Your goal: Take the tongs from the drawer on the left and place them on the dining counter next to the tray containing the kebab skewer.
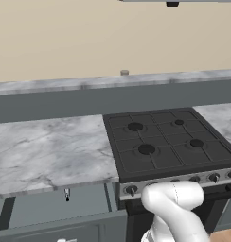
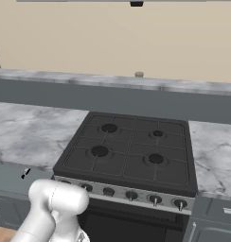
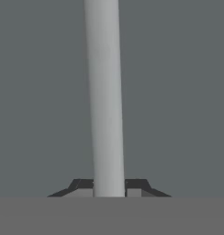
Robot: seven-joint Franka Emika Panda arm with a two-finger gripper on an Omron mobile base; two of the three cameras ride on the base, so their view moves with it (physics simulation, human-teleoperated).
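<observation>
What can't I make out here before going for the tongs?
Tongs: too small in the left base view to tell how they lie.
Drawer: front cut off by that view's bottom edge.
Handle, gripper shut on it: hand view's top edge cuts its end.

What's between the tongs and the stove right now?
In the left base view, only bare drawer floor lies between the tongs and the stove, then the drawer's right wall.

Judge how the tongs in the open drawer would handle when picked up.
The tongs look slim and metallic, so probably stiff, light and rather slippery. Lying flat on the drawer floor, they may slide rather than roll.
</observation>
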